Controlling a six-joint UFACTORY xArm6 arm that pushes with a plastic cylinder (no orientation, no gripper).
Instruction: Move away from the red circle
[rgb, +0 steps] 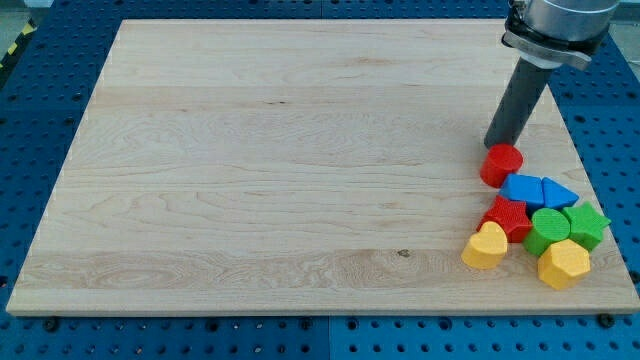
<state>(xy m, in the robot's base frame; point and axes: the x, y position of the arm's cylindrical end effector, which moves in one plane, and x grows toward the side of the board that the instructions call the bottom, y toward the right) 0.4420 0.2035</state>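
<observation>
The red circle (500, 164) is a short red cylinder at the view's right, at the top of a cluster of blocks. My tip (493, 146) stands right behind it, at its upper left edge, touching or nearly touching it. The dark rod rises from there to the view's top right.
Below the red circle lie a blue block (521, 189), a blue triangle (557, 192), a red block (508, 217), a green cylinder (548, 229), a green star (587, 225), a yellow heart (486, 247) and a yellow hexagon (564, 264). The wooden board (280, 160) ends close to the right.
</observation>
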